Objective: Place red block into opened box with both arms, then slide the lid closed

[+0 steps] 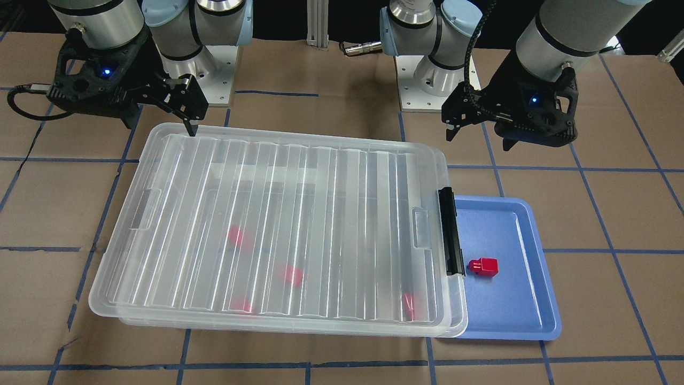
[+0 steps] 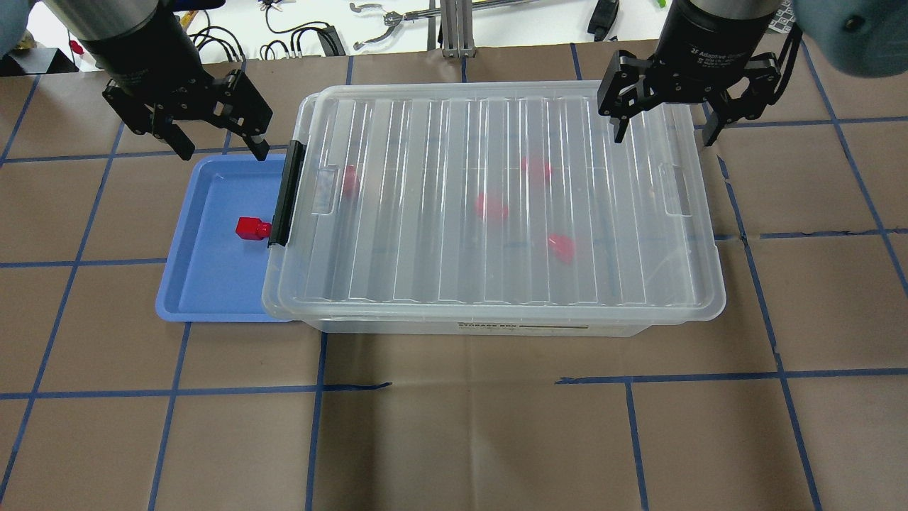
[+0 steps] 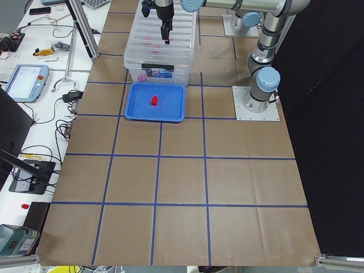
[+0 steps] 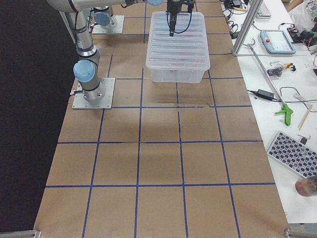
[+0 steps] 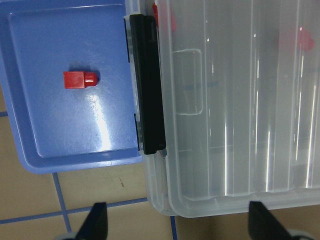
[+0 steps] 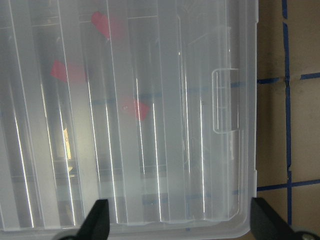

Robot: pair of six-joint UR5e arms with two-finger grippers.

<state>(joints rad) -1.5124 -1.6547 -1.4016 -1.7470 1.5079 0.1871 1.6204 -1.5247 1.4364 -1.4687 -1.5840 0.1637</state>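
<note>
**Lid Over the Box, One Red Block on the Tray**

My left claw (image 2: 223,145) hung in the air with its two fingers wide apart. It held nothing. It was up over the place where the blue tray (image 2: 206,284) met the left end of the box (image 2: 496,328).

My right claw (image 2: 664,131) also had its fingers wide apart and held nothing. It hung over the right end of the lid (image 2: 425,234), close to the little tab shape there.

The box sat in the middle of the brown table (image 2: 454,440). The see-through lid lay flat on top and covered almost all of it. Only a thin bit of the box's rim peeked out at the left end. The black latch bar (image 2: 284,195) was on that left end too.

One red block (image 2: 250,228) lay on the blue tray, just beside the black bar. Its small stub pointed at the bar. It was outside the box, and no claw touched it.

Through the lid I saw four blurry red shapes (image 2: 491,207) inside the box. One was near the left end and three were more to the right. The box's left end covered the tray's right edge, and I could not tell whether they touched.
</note>
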